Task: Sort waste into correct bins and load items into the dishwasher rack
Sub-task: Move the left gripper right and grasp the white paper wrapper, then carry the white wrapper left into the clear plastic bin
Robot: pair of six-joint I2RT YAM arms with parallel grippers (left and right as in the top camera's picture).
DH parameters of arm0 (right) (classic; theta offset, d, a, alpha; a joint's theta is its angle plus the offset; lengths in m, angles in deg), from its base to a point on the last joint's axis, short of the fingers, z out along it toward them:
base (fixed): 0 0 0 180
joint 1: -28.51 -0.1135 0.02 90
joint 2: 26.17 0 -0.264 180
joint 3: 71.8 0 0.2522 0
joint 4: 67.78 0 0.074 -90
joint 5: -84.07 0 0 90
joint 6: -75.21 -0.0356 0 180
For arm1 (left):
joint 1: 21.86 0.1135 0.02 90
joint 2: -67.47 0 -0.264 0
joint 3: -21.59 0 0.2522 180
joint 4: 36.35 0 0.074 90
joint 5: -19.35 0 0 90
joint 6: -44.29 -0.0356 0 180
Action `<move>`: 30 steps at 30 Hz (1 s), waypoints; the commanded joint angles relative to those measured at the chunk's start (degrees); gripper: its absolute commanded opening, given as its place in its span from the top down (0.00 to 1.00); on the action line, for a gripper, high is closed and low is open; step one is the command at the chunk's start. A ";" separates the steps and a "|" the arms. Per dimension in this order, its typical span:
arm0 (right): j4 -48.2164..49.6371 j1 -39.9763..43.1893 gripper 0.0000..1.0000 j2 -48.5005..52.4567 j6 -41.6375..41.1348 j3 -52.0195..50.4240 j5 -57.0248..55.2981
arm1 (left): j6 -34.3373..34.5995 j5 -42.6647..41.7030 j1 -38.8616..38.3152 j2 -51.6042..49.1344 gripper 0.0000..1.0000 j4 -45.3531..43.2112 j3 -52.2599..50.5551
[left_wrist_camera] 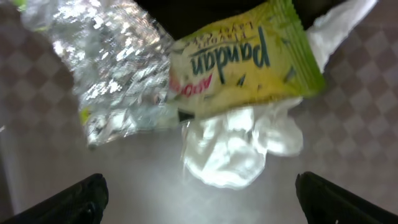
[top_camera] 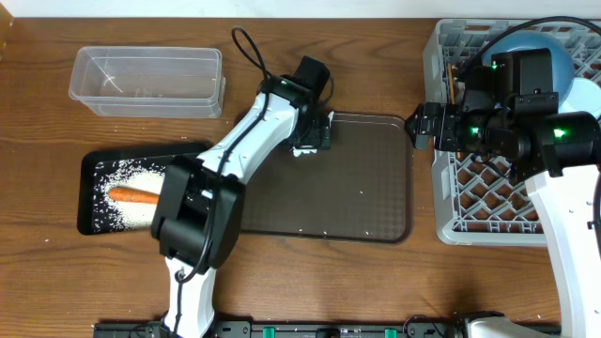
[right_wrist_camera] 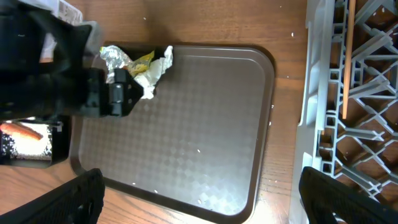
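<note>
Crumpled silver foil [left_wrist_camera: 112, 74], a green-yellow wrapper [left_wrist_camera: 242, 62] and a white tissue [left_wrist_camera: 242, 149] lie together at the brown serving tray's far left corner [right_wrist_camera: 142, 62]. My left gripper [left_wrist_camera: 202, 202] is open and empty just above them; it also shows in the overhead view [top_camera: 310, 141]. The black tray [top_camera: 94, 169] holds loose rice [top_camera: 117, 211] and an orange carrot [top_camera: 131, 195]. The clear tub [top_camera: 150, 80] stands at the back left. My right gripper [right_wrist_camera: 205, 199] is open and empty over the serving tray's right edge. The grey rack [top_camera: 488, 216] holds a blue bowl [top_camera: 531, 42] and chopsticks [right_wrist_camera: 347, 62].
The brown serving tray [top_camera: 357, 197] lies mid-table with a few rice grains on it. My left arm reaches across the black tray's right end. My right arm covers much of the rack's top. A pale-blue item [top_camera: 587, 94] shows at the rack's right edge.
</note>
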 commanded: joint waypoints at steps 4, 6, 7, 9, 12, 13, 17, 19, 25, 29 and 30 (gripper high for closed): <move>-0.07 -0.35 0.01 -0.94 -0.02 0.15 -0.31 | -1.16 1.11 -1.92 -1.77 0.02 -2.93 0.87; -0.07 -0.35 0.01 -0.94 -0.02 0.15 -0.31 | -1.16 1.14 -2.91 -2.16 0.03 -3.65 0.83; -0.07 -0.35 0.01 -0.94 -0.02 0.15 -0.31 | -1.16 1.16 -3.48 -2.45 0.03 -4.11 0.72; -0.07 -0.35 0.01 -0.94 -0.02 0.15 -0.31 | -1.07 1.18 -4.35 -2.84 0.05 -4.92 0.37; -0.07 -0.35 0.01 -0.94 -0.02 0.15 -0.31 | 0.92 2.19 -5.27 -4.11 0.04 -5.44 0.35; -0.07 -0.35 0.01 -0.94 -0.02 0.15 -0.31 | 2.21 3.23 -5.38 -4.46 0.05 -5.51 0.35; -0.07 -0.35 0.01 -0.94 -0.02 0.15 -0.31 | 6.47 6.29 -5.07 -5.22 0.04 -5.51 0.35; -0.07 -0.35 0.01 -0.94 -0.02 0.15 -0.31 | 6.88 6.27 -4.87 -5.22 0.05 -5.73 0.35; -0.07 -0.35 0.01 -0.94 -0.02 0.15 -0.31 | 6.88 7.87 -4.76 -5.44 0.05 -6.40 -0.26; -0.07 -0.35 0.01 -0.94 -0.02 0.15 -0.31 | 7.87 7.76 -4.83 -5.60 0.13 -6.82 -0.55; -0.07 -0.35 0.01 -0.94 -0.02 0.15 -0.31 | 8.20 7.72 -4.83 -5.64 0.18 -6.82 -0.55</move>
